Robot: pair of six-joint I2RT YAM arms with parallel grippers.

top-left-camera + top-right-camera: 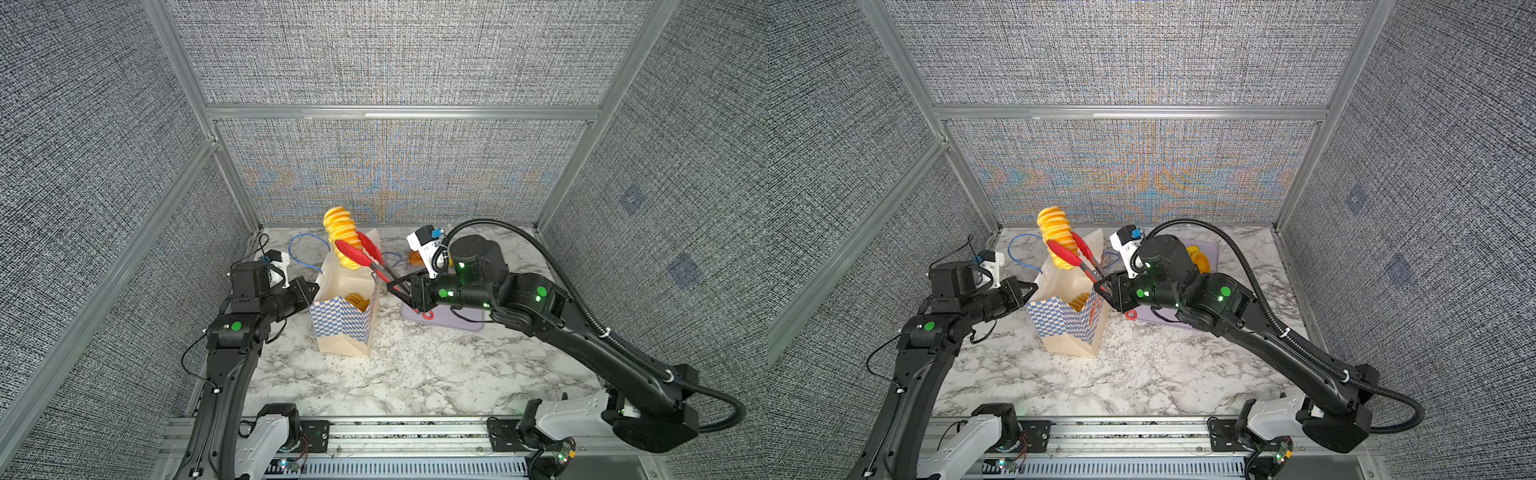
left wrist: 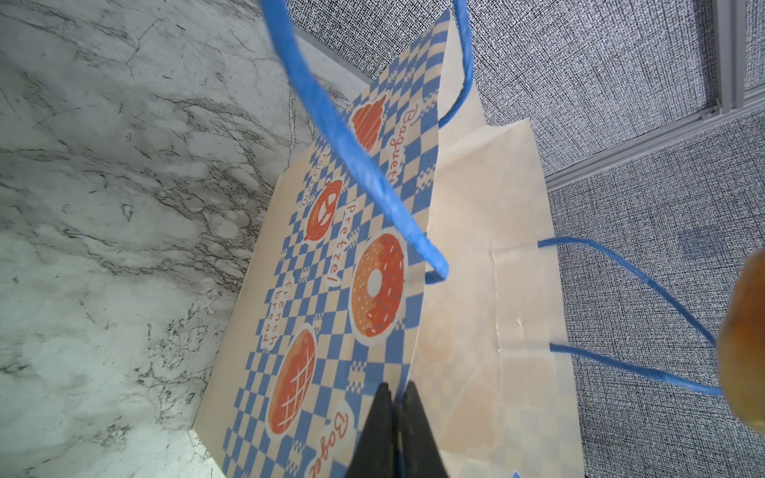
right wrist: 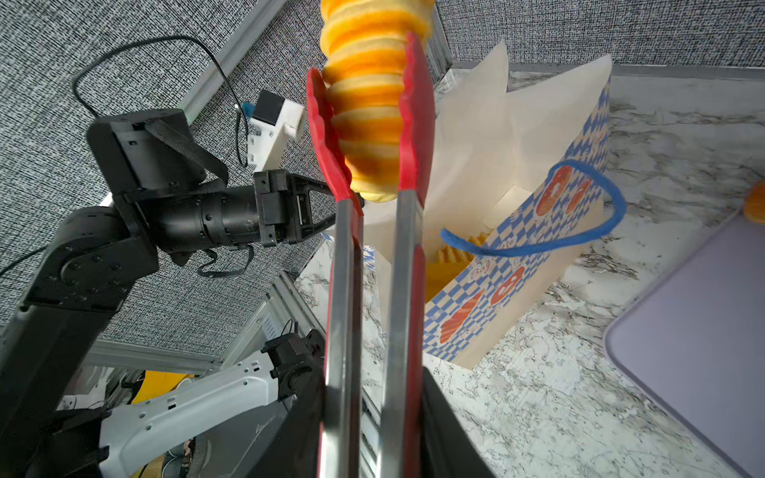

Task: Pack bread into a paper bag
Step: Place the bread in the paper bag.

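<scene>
The paper bag [image 1: 340, 328] [image 1: 1059, 328] stands open on the marble table, cream with a blue checkered band. My left gripper [image 1: 313, 286] [image 2: 397, 389] is shut on the bag's left rim [image 2: 414, 331]. My right gripper [image 1: 392, 287] [image 3: 372, 397] is shut on the handles of red-tipped metal tongs [image 1: 361, 257] [image 3: 343, 289]. The tongs clamp a ridged yellow bread loaf [image 1: 343, 237] [image 1: 1057, 237] [image 3: 368, 103], upright above the bag's mouth. More ridged bread [image 1: 357, 300] [image 3: 451, 256] lies inside the bag. Another bread piece [image 1: 1198, 257] sits behind my right wrist.
A flat lilac tray [image 1: 457, 320] [image 3: 703, 331] lies right of the bag, under my right arm. The bag's blue cord handles [image 1: 301, 249] [image 2: 352, 145] loop outward on both sides. Fabric walls with metal frames enclose the table on three sides.
</scene>
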